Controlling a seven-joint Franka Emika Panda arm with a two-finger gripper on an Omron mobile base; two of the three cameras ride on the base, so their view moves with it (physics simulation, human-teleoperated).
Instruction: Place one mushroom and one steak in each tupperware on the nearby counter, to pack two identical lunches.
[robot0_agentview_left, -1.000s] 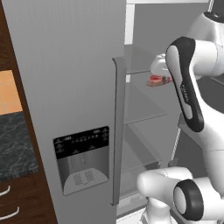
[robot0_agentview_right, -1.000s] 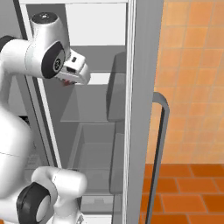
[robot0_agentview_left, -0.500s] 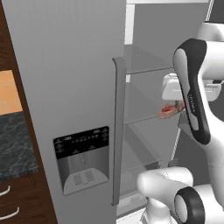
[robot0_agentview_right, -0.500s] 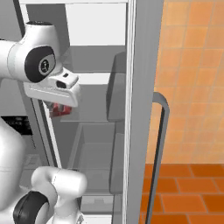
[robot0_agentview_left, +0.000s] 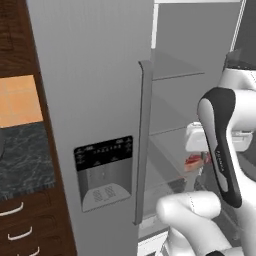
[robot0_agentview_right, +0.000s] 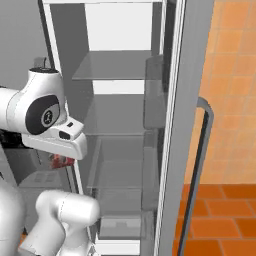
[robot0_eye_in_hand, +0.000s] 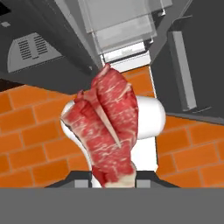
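Carrying the steak (robot0_eye_in_hand: 109, 131) pinched in the gripper (robot0_eye_in_hand: 113, 175), jaws nearly closed on its lower edge, slab hanging just outside the open fridge (robot0_agentview_right: 120, 100) over the orange floor (robot0_eye_in_hand: 30, 127). Keep grip firm, swing slow toward the counter (robot0_agentview_left: 20, 160) w/o clipping the fridge door (robot0_agentview_left: 90, 100); meat looks floppy, so avoid jerks.

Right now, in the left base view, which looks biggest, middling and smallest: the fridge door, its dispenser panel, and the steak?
1. Fridge door, by far the largest.
2. Dispenser panel, set in that door.
3. Steak, a small red patch partly hidden behind the arm, so its full size is unsure.
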